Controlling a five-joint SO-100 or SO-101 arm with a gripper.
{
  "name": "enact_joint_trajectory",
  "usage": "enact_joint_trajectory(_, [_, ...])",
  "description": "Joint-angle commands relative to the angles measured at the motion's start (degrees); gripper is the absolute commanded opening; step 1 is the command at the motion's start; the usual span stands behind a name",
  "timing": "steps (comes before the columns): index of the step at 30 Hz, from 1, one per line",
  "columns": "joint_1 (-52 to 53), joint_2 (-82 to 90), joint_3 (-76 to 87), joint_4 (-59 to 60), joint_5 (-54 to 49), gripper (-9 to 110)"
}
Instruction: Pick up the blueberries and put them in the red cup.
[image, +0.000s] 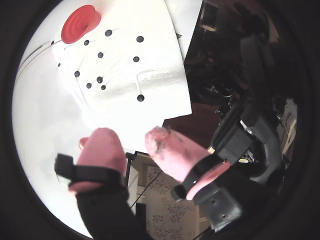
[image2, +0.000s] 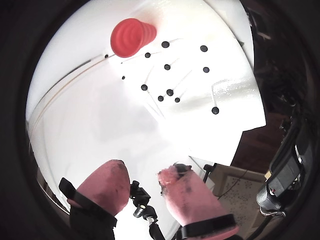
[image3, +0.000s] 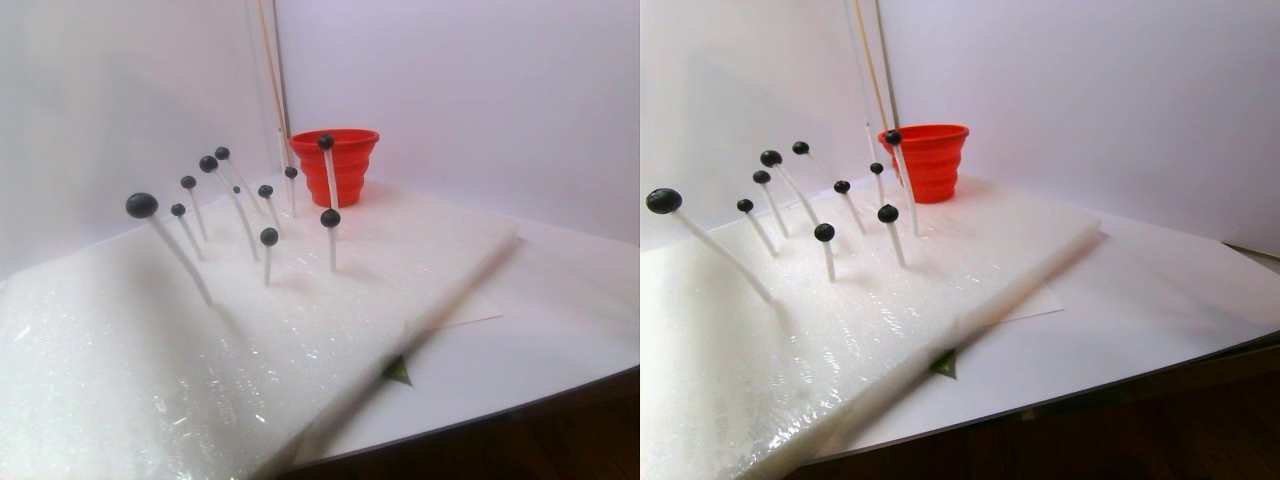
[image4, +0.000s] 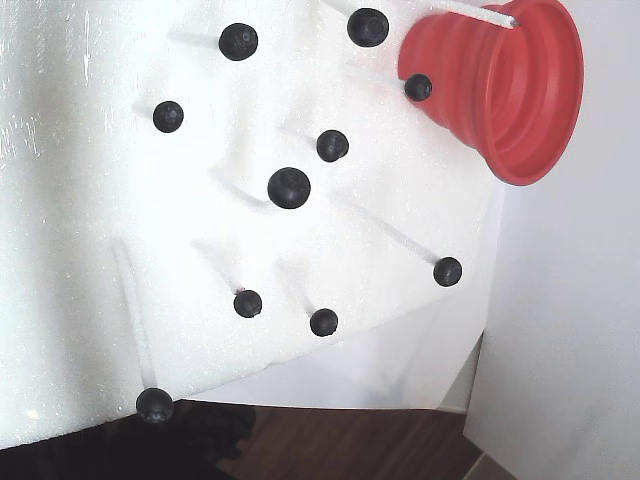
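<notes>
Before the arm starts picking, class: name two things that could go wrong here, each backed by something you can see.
1. The blueberries sit atop thin white sticks stuck in a foam sheet; several lean, so a grab may bend or pull a stick.
2. The gripper has broad pink fingertips, and some berries cluster closely in a wrist view, so neighbours may be knocked.
3. The red cup stands right behind a tall berry stick, so a drop-off might clip it.

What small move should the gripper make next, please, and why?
Probably descend toward the nearest small blue-black blueberry on its white stick. The pink-padded gripper is open, empty, and high above the white foam sheet; the red ribbed cup sits at the far side.
</notes>
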Motion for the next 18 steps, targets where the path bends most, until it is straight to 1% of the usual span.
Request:
enact_joint_trajectory(1, [-0.2,0.5,-2.8,0.1,0.3,12])
enact_joint_trajectory(8, [0.0,-0.1,-2.8,0.1,0.1,12])
enact_joint_trajectory(10, [0.0,-0.1,-2.8,0.1,0.1,18])
enact_joint_trajectory(14, [-0.1,-0.1,-2.8,0.1,0.1,12])
enact_joint_trajectory(18, [1.1,-0.1,-2.7,-0.1,-0.1,11])
